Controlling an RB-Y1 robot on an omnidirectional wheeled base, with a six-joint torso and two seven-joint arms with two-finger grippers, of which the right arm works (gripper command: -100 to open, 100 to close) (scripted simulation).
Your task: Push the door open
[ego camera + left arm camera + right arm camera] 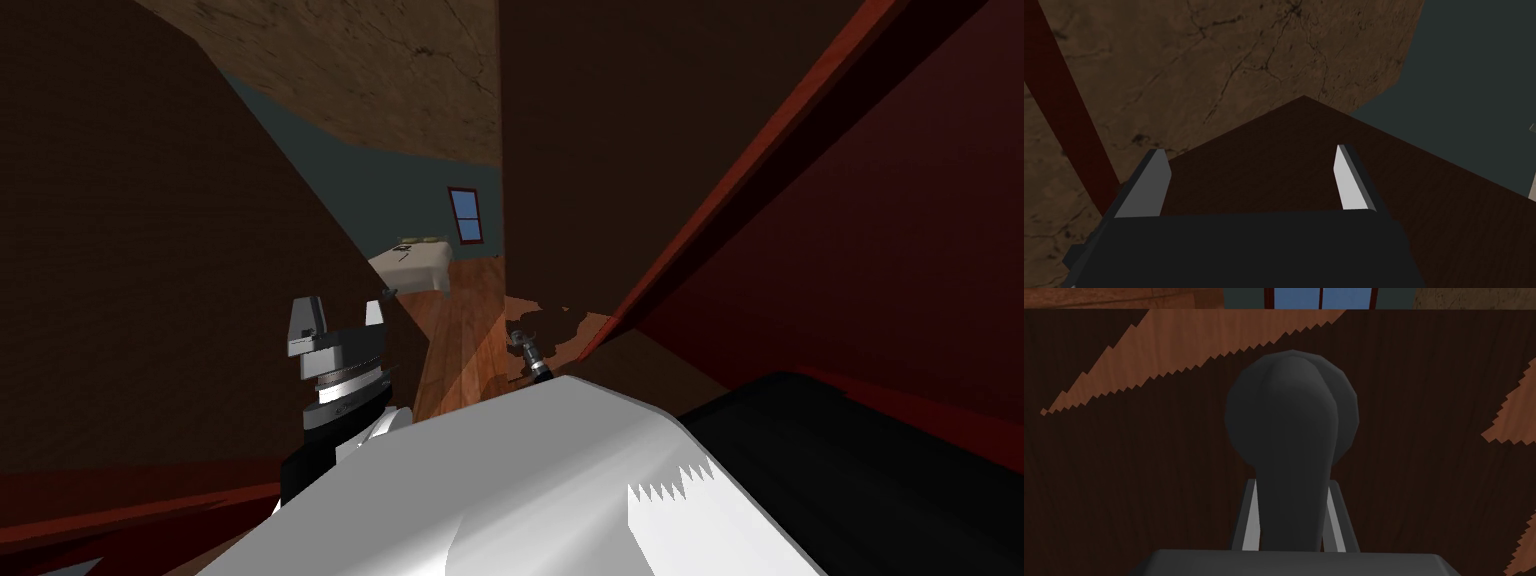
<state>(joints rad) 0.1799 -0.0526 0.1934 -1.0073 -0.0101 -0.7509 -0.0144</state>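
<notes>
A: Where is the door sitting?
B: The door [600, 150] is standing straight ahead, dark brown and ajar. The gap past its free edge is opening onto a wooden floor [470, 320], a bed [415, 262] and a window [465, 215]. A red frame [760, 170] is running along its other edge.
A: Grip?
B: The right gripper [1291, 483] is clamping the dark handle [1291, 413] near the door's free edge, fingers pressing both its sides. The left gripper [340, 312] is hanging released, fingers apart with nothing between them, beside a dark brown panel [150, 250].
A: How is it going to handle?
B: I'm judging it rigid and fairly heavy, swinging on hinges only. The handle is looking smooth and rounded, so thin blades could be slipping. Pushing at the handle, near the free edge, is giving the best leverage.
A: Blind spots?
B: I can't tell where the hinges are sitting. The handle is hiding the fingers' contact faces. I'm not making out whether that left panel is a wall or another leaf. Jagged orange patches are showing on the door face, just light falling on it.
</notes>
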